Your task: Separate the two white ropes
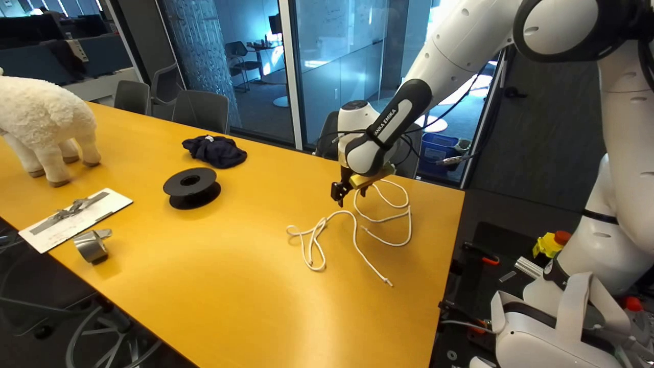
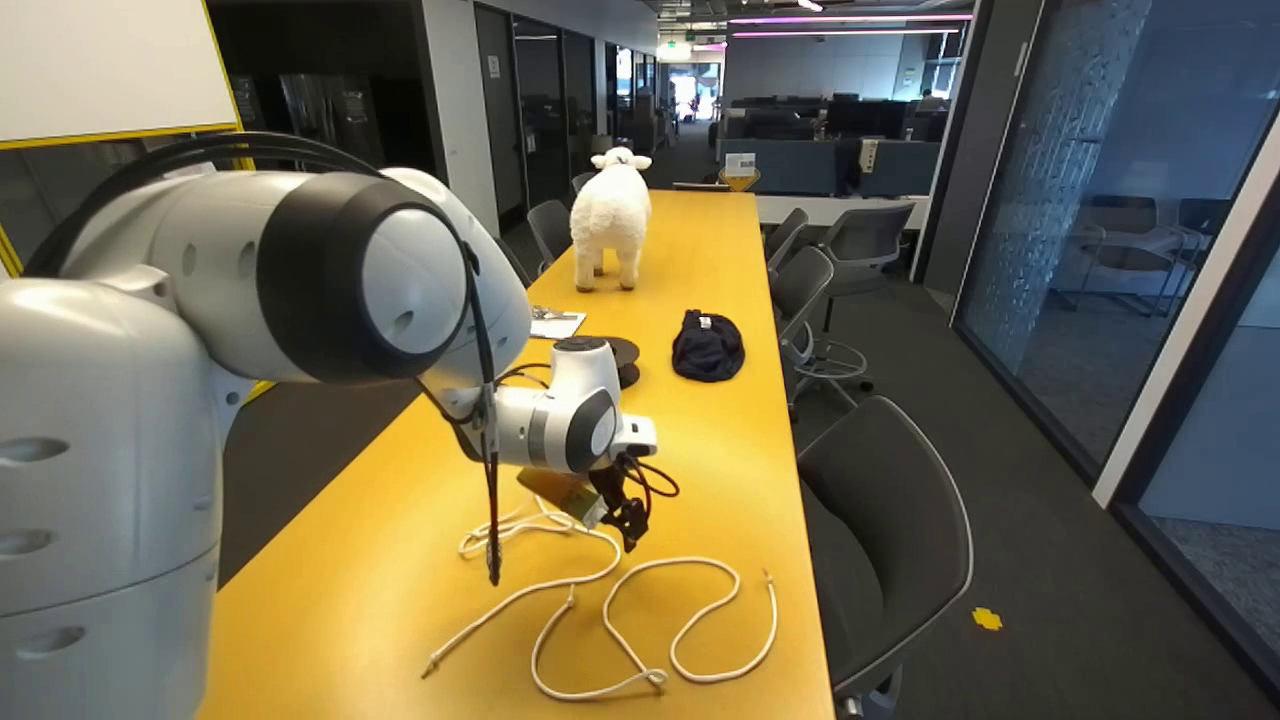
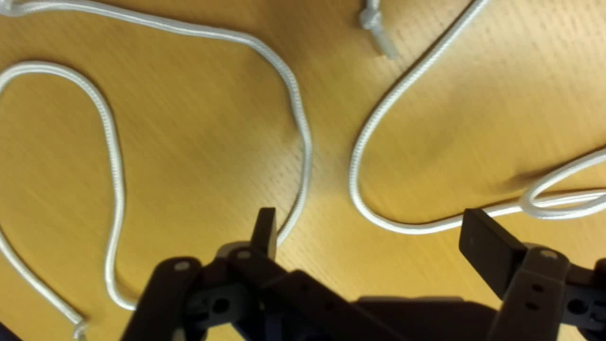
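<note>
While the gripper [image 3: 370, 211] hangs over the table [image 1: 245, 286], jaws spread wide and nothing pinched, I'm watching the strip of wood between the looped rope [image 3: 354, 177] and the wavy rope [image 3: 307, 149], because the next move turns on it. Right, the looped one: in the wrist view its bend shows between the jaw tips, one leg running along the closing line, behind the finger [image 3: 490, 255] on that view's right, towards a loop [image 3: 554, 215]; the other leg climbs away up the view. Over a narrow gap, the wavy one comes down across that closing line and vanishes behind the finger on the left side. Its knotted end [image 3: 371, 21] lies just beside the looped rope, apart from it. No crossing between the pair that I can make out, so I'd call this nearly separated, perhaps done. Close here, though, and I reckon I'd sweep up both. Better to rise straight off, or, for a wider gap, take the looped rope alone and draw it towards its loops. And the arm [image 1: 449, 51]: reaching in over the table's end, forearm slanting down, gripper pointing at the wood, low over the ropes in both exterior views; the exact clearance I can't tell.
</note>
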Robot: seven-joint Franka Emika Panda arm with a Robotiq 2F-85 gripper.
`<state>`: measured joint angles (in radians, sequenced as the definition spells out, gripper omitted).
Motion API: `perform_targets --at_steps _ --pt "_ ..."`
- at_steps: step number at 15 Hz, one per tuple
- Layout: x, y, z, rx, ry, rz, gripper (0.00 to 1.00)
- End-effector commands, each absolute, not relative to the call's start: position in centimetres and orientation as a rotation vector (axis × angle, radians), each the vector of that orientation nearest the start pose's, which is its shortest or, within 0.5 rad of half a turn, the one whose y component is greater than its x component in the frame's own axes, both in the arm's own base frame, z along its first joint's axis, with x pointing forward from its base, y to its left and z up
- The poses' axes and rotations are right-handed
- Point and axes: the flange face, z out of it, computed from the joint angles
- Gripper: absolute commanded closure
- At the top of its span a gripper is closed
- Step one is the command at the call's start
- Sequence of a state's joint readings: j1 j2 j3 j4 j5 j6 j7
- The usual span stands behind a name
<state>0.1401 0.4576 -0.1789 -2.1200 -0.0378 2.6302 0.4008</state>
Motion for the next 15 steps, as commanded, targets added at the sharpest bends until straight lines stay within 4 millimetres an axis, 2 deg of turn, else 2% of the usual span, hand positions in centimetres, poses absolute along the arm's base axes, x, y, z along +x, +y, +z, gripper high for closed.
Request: perform_targets --at_steps 1,4,8,11,15 --pt "60.5 1.0 21.1 -3.188 0.588 -0.124 0.0" --pt "62.0 3.4 21.0 -3.177 0.579 -0.092 0.0" --pt "63.6 5.3 20.4 -3.149 0.617 -0.076 0.0" --pt "64.6 6.2 19.5 -3.116 0.714 -0.024 0.0" --pt "64.8 7.5 18.5 -3.044 0.916 0.044 0.0"
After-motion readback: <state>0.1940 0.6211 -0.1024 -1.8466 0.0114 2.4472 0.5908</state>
